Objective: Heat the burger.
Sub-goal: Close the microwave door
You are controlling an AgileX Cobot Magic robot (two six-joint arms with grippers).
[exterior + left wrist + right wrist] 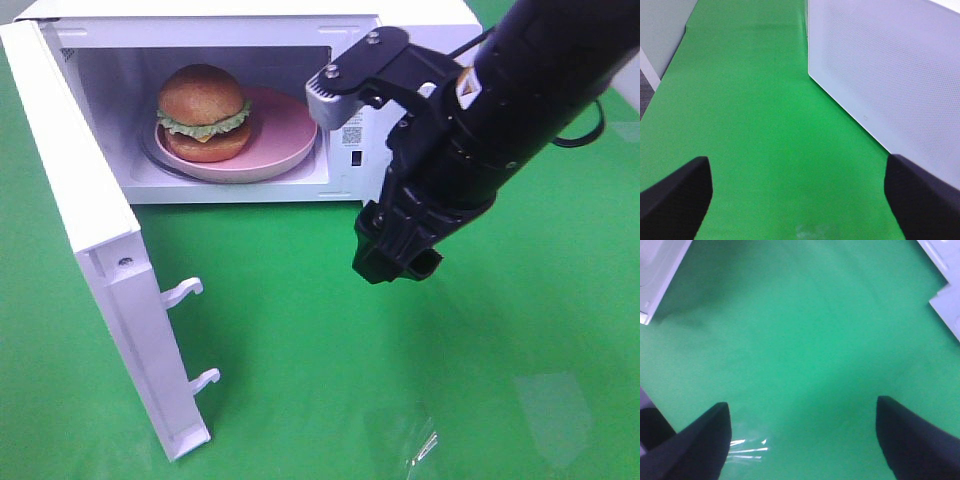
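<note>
The burger (pixel 204 110), a golden bun over green lettuce and a patty, sits on a pink plate (pixel 290 135) inside the open white microwave (pixel 420 20). My right gripper (pixel 400 262) hangs over the green cloth just in front of the microwave's right side, away from the burger. In the right wrist view the right gripper (pixel 800 405) is open, with only cloth between its dark fingers (pixel 700 440). The left gripper (pixel 796 160) is open too and holds nothing. It is out of the high view.
The microwave door (pixel 100 250) stands swung wide open to the left, its two latch hooks (pixel 185 290) pointing into the cloth area. A white perforated microwave panel (pixel 890 65) lies just beside the left gripper. Green cloth (pixel 330 380) covers the table.
</note>
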